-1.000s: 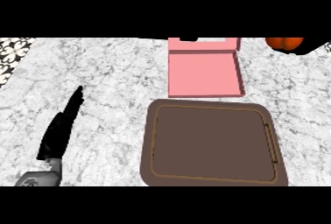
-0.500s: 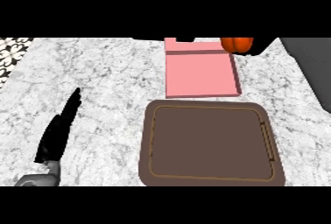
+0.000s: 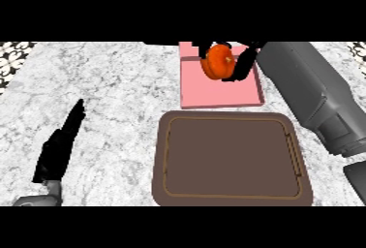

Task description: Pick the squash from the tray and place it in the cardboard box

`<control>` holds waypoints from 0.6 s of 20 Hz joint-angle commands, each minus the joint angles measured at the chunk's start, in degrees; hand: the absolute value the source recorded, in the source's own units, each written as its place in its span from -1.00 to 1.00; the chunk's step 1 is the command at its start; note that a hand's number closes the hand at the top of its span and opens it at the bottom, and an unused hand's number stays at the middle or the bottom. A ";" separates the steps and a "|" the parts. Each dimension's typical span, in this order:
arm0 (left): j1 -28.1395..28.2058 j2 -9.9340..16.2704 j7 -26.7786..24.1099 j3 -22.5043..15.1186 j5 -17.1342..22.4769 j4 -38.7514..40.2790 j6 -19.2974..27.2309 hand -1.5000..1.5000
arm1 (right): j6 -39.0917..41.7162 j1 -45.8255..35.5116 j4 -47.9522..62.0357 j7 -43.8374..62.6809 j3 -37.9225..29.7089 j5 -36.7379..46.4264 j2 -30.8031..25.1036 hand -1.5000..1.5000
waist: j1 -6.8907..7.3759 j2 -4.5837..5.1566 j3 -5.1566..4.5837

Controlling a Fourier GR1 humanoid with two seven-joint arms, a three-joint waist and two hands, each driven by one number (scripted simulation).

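An orange squash (image 3: 219, 62) hangs over the far part of the pink cardboard box (image 3: 218, 92), with my right hand (image 3: 244, 59) curled round it from the right. The grey right forearm (image 3: 314, 94) runs along the view's right side. The brown tray (image 3: 230, 159) lies nearer to me, in front of the box, with nothing on it. My left hand (image 3: 60, 147) rests at the lower left with its fingers straight, pointing away from me.
The counter is white-grey marble (image 3: 114, 97). A dark patterned strip (image 3: 10, 58) shows at the far left corner.
My right hand has carried the squash leftward and nearer, from the far right edge to above the pink box. Its forearm has come into view. The left hand has stayed still.
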 commanded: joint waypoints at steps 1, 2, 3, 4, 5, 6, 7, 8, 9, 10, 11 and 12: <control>-0.10 -0.89 -0.53 -0.59 -0.71 0.60 0.41 0.00 | -0.47 -0.87 6.29 0.20 0.19 1.73 4.09 -1.00 | 0.32 0.28 0.01; -1.39 -1.87 -1.71 -0.95 -1.94 3.41 1.63 0.00 | -0.92 -0.91 7.01 0.75 -0.20 1.74 4.79 -1.00 | -0.18 0.25 0.00; -0.93 0.78 0.62 1.31 0.34 -0.11 -0.61 0.00 | -2.91 0.63 6.31 2.13 -0.15 1.93 7.45 -1.00 | -0.49 -0.15 0.02; -1.83 -0.13 -0.89 0.59 -0.74 1.77 0.34 0.00 | -4.61 0.30 8.45 -0.03 -0.64 2.03 7.39 -1.00 | 0.37 0.40 0.02; -2.32 -0.89 0.68 0.65 -1.17 1.03 1.47 0.00 | -1.07 -1.34 8.28 -1.76 -1.38 1.51 6.10 -1.00 | -0.21 0.10 0.03; 0.60 -0.87 -2.65 -0.19 -1.32 1.64 0.66 0.00 | -2.94 -0.78 9.64 -1.29 -1.66 1.45 7.60 -1.00 | 0.59 0.38 0.01; -0.60 -0.96 0.90 -0.21 -0.71 -1.11 0.40 0.00 | -1.12 -2.75 9.69 0.99 -3.37 -0.13 8.85 -1.00 | 0.28 0.10 0.03; -0.77 -1.48 1.15 -1.06 -1.44 -0.96 0.70 0.00 | -1.41 -0.12 10.60 -2.01 -3.64 -0.36 8.11 -1.00 | 0.33 0.28 0.05; 1.16 -0.55 0.47 -0.32 -0.78 -2.56 0.12 0.00 | -1.17 -0.17 10.96 -1.56 -5.74 -2.41 8.41 -1.00 | 0.81 0.29 0.06; 0.41 -0.98 -0.56 -0.88 -1.22 -0.41 0.03 0.00 | 2.22 -2.20 11.11 -2.32 -7.57 -4.20 6.68 -1.00 | 0.62 0.43 0.04; -0.78 -1.59 -0.36 -0.45 -1.22 1.49 0.70 0.00 | 2.42 -1.63 10.92 -1.50 -9.64 -6.37 7.61 -1.00 | -0.18 0.28 0.03; -2.62 -0.57 -0.23 0.89 0.06 2.38 -0.37 0.00 | 4.06 -3.01 11.97 0.95 -12.28 -9.00 7.72 -1.00 | 0.07 0.52 0.01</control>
